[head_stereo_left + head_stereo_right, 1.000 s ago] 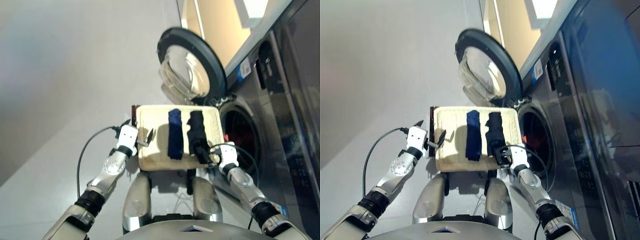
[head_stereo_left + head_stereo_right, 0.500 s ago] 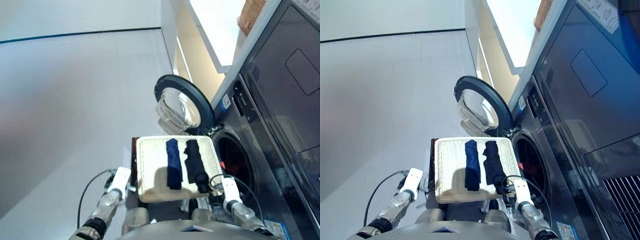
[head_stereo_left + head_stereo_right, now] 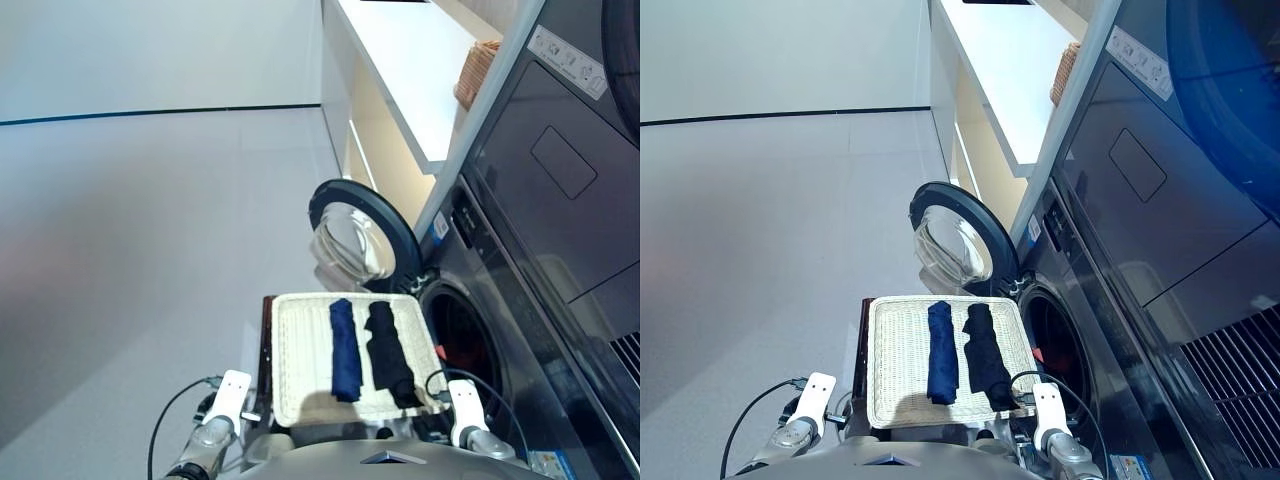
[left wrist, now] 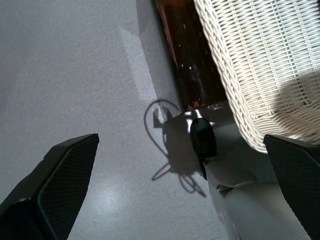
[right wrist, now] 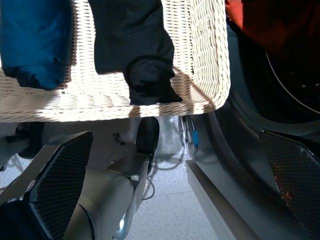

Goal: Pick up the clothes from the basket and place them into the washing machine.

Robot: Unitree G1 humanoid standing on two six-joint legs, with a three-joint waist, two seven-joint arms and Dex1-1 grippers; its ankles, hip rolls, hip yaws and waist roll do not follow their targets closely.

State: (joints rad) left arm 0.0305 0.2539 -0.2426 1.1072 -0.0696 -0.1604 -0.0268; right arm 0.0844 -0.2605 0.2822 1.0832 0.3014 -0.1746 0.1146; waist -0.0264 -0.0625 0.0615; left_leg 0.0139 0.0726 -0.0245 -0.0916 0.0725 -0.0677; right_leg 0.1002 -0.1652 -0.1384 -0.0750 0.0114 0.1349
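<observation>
- Clothes first, from the head views: you have the navy blue garment [image 3: 941, 365] and the black garment [image 3: 985, 360] lying side by side, lengthwise, in the cream basket [image 3: 896, 365]. The black one is on the side nearer the washing machine [image 3: 1070, 340], and its near end reaches the basket's near rim. A dark brown edge runs along the basket's left side.
- Same views: the machine's round door [image 3: 962, 240] stands swung open beyond the basket, its glass bowl facing you. A little coral-red garment [image 3: 445, 352] shows inside the drum opening. The flat-panelled appliance [image 3: 1160, 190] is stacked above the machine, and a tan wicker basket [image 3: 476, 72] sits on a white counter [image 3: 415, 75] further off.
- Same views: both arms sit low at the bottom of the picture. The left one is by the basket's near left corner and the right one by its near right corner, in front of the drum. You cannot see either set of fingers from up here.
- Left wrist view: the left gripper [image 4: 175, 200] has its jaws spread wide and holds nothing. Between them you see grey floor [image 4: 70, 75], the basket's woven corner and its brown edge.
- Right wrist view: the right gripper [image 5: 175, 200] is likewise spread wide and empty. The black garment's end lies just inside the basket rim just ahead of it, the navy one lies beside that, and the coral-red cloth shows in the drum.
</observation>
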